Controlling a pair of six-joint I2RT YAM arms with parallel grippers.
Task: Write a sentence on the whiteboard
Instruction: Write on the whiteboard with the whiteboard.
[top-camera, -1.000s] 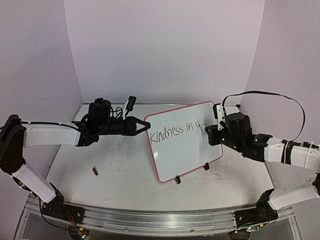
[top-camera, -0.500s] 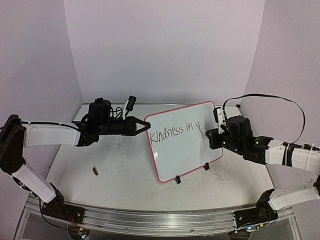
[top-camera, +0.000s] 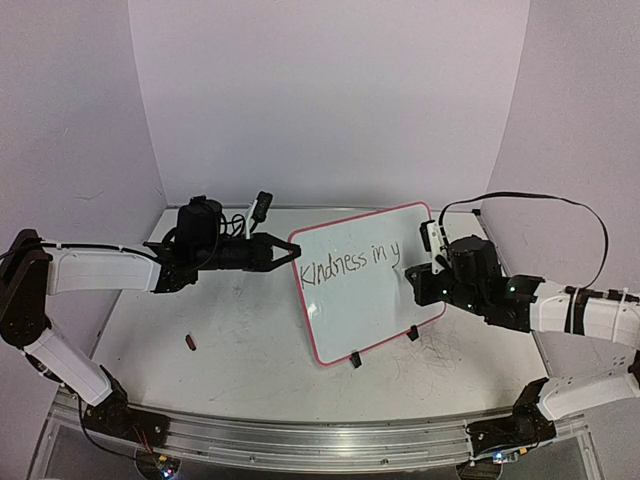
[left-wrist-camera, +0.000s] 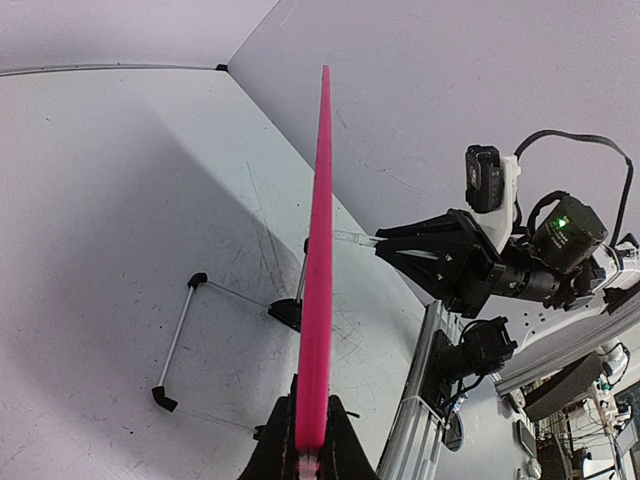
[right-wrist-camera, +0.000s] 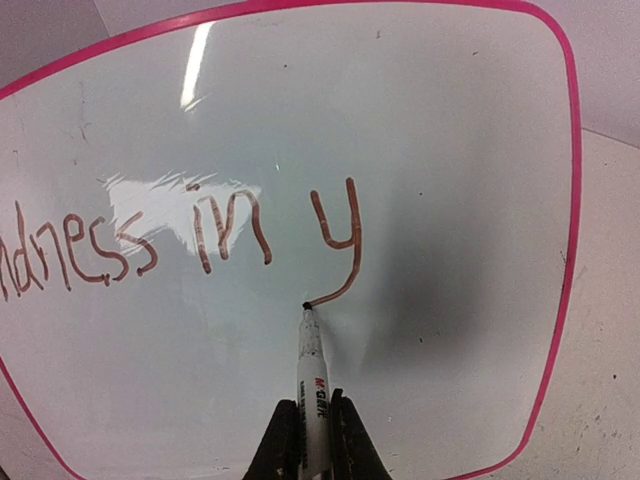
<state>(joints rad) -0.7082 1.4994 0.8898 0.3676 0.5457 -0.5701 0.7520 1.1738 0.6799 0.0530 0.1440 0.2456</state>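
The whiteboard (top-camera: 350, 300) with a pink rim stands tilted on two black clip feet at the table's middle. It reads "Kindness in y" (top-camera: 352, 262). My left gripper (top-camera: 283, 252) is shut on the board's left edge; in the left wrist view the pink rim (left-wrist-camera: 318, 260) runs up from between my jaws (left-wrist-camera: 309, 452). My right gripper (top-camera: 413, 282) is shut on a white marker (right-wrist-camera: 313, 385). The marker's tip touches the board at the end of the tail of the "y" (right-wrist-camera: 340, 240). The board fills the right wrist view (right-wrist-camera: 450, 150).
A small red marker cap (top-camera: 191, 343) lies on the table at the front left. A wire stand leg with black feet (left-wrist-camera: 178, 340) shows behind the board. A black clip (top-camera: 262, 205) sits near the back wall. Grey walls close the back and sides.
The right gripper moved down and left with the marker, turning the "u"-like stroke into a "y" with a tail. The left arm and board stayed still.
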